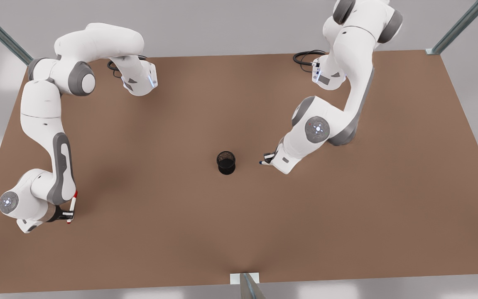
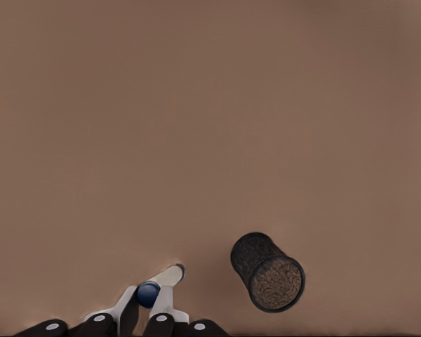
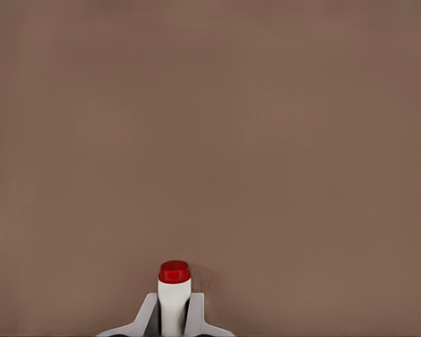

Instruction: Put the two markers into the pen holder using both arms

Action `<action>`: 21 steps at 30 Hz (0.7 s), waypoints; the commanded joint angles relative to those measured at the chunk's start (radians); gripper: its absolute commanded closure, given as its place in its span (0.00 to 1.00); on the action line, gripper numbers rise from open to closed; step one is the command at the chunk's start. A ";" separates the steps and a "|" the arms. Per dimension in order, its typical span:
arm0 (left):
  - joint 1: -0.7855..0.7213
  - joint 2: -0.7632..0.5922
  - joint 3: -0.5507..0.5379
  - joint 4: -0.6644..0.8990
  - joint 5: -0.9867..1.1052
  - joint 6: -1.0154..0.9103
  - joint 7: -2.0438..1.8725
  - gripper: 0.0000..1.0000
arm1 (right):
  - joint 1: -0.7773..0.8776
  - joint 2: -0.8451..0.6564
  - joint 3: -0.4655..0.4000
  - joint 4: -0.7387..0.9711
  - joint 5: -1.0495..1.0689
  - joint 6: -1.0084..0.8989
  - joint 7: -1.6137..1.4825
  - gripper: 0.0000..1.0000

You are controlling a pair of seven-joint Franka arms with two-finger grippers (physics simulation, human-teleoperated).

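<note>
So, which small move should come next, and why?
Probably carry the left gripper, shut on the white marker with the dark blue cap, over the nearby black wire-mesh pen holder. The right gripper, holding the red-capped white marker, is much farther away.

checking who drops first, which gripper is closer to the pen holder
The left gripper, shut on the blue marker, is just beside the pen holder on the front view's right. The right gripper, shut on the red marker, is far off at the front view's left.
</note>
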 commanded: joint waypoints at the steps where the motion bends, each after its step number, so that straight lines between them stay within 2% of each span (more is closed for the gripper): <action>1: -0.048 0.012 0.000 0.012 -0.063 0.050 -0.736 0.79 | 0.006 -0.056 0.026 0.006 -0.009 -0.073 -0.019 0.76; 5: -0.110 0.040 0.001 0.012 -0.063 0.087 -0.782 0.79 | 0.016 -0.179 0.129 0.009 -0.015 -0.119 -0.014 0.76; 8: -0.137 0.089 0.003 0.052 -0.062 0.151 -0.819 0.79 | 0.080 -0.245 0.144 0.001 -0.012 -0.127 -0.014 0.76; 10: -0.145 0.096 0.004 0.057 -0.060 0.174 -0.820 0.79 | 0.095 -0.263 0.207 -0.002 -0.014 -0.142 0.047 0.76; 12: -0.170 0.115 0.006 0.055 -0.054 0.177 -0.817 0.79 | 0.152 -0.289 0.227 -0.002 -0.014 -0.205 0.179 0.76; 17: -0.223 0.146 0.006 0.044 0.033 0.171 -0.819 0.79 | 0.183 -0.307 0.342 0.000 -0.015 -0.194 0.336 0.79; 18: -0.223 0.147 0.006 0.043 0.049 0.170 -0.815 0.52 | 0.192 -0.307 0.356 0.003 -0.017 -0.186 0.343 0.79; 19: -0.237 0.153 0.006 0.041 0.082 0.170 -0.817 0.00 | 0.213 -0.307 0.359 0.004 -0.018 -0.176 0.383 0.79; 21: -0.236 0.153 0.006 0.035 0.084 0.164 -0.812 0.00 | 0.275 -0.315 0.362 0.011 -0.017 -0.168 0.483 0.79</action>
